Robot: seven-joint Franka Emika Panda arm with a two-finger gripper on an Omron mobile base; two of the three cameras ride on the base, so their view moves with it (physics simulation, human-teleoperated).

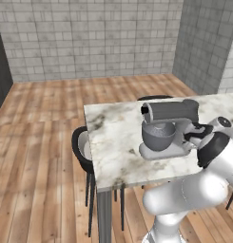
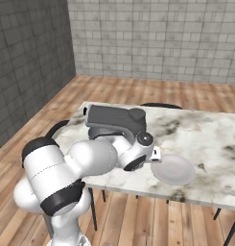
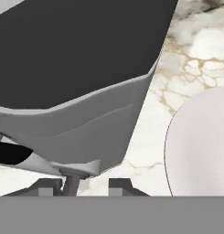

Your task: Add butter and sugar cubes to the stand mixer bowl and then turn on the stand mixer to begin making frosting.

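In the left base view, a dark chair is seen tucked against the left edge of the marble bench. On the bench, right of its middle, the stand mixer is seen on its flat grey base, with its bulky dark head lying level over the stand mixer bowl. The bowl is seated on the base under the head; what lies in it cannot be made out. At the mixer's right side, the hand is reached in close to the mixer's column, with the white arm rising from the lower right.

In the right base view, the mixer is placed near the left end of the bench, partly covered by the white arm, whose wrist is bent close against the mixer's near side. To the right of the wrist, a round white plate is laid flat near the bench's front edge.

In the hand view, the dark head of the mixer is seen at the left and centre, very close to the camera. The two dark fingertips are shown at the bottom with a narrow gap between them; a thin grey stem under the mixer's body stands between them, but whether it is gripped cannot be told. The plate's rim is seen at the right, resting on the marble.
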